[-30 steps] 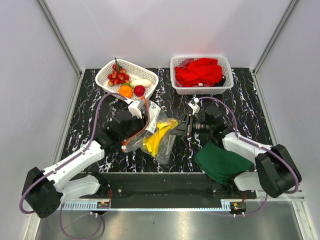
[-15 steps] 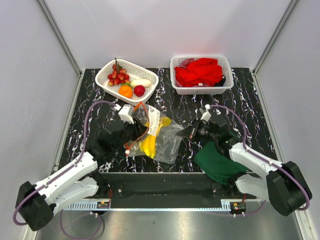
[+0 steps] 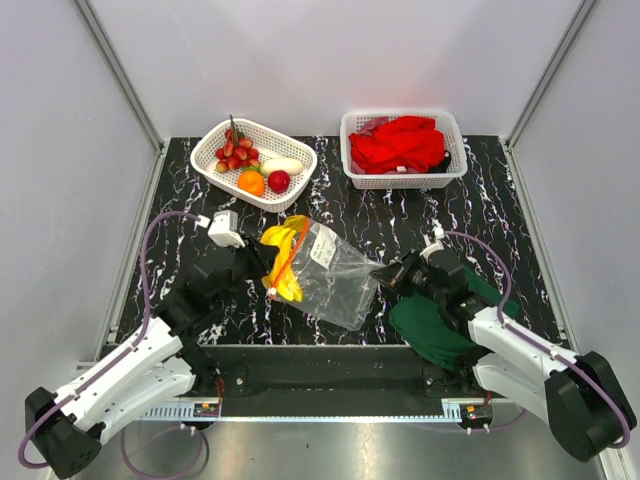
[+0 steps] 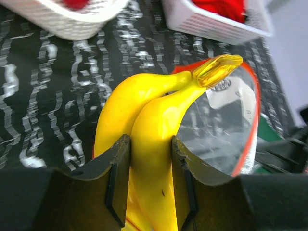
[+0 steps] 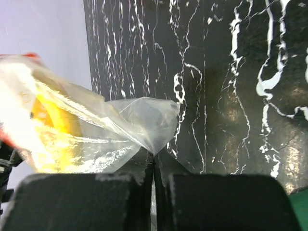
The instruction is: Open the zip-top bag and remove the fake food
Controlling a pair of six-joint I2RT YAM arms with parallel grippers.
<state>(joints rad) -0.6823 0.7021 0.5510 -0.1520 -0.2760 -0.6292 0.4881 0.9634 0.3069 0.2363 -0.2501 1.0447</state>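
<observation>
The clear zip-top bag [image 3: 335,268] lies mid-table, its orange-red zip mouth [image 3: 285,245] facing left. My left gripper [image 3: 268,272] is shut on the yellow bananas [image 3: 283,256], which stick out of the bag's mouth; in the left wrist view the bananas [image 4: 149,125] sit between my fingers with the bag's mouth [image 4: 240,115] behind. My right gripper [image 3: 388,274] is shut on the bag's right corner; the right wrist view shows that corner [image 5: 153,126] pinched in the jaws. Grapes [image 3: 234,152], an orange [image 3: 251,183], a red apple [image 3: 279,181] and a pale piece [image 3: 283,165] lie in the white basket [image 3: 210,167].
A second white basket [image 3: 452,170] at the back right holds a red cloth [image 3: 400,145]. A dark green folded cloth [image 3: 432,322] lies under my right arm near the front edge. Grey walls close in the black marbled table [image 3: 390,215].
My left gripper has drawn back toward the left with the bananas, pulling them out of the bag's mouth. My right gripper has moved right and nearer, stretching the bag flat.
</observation>
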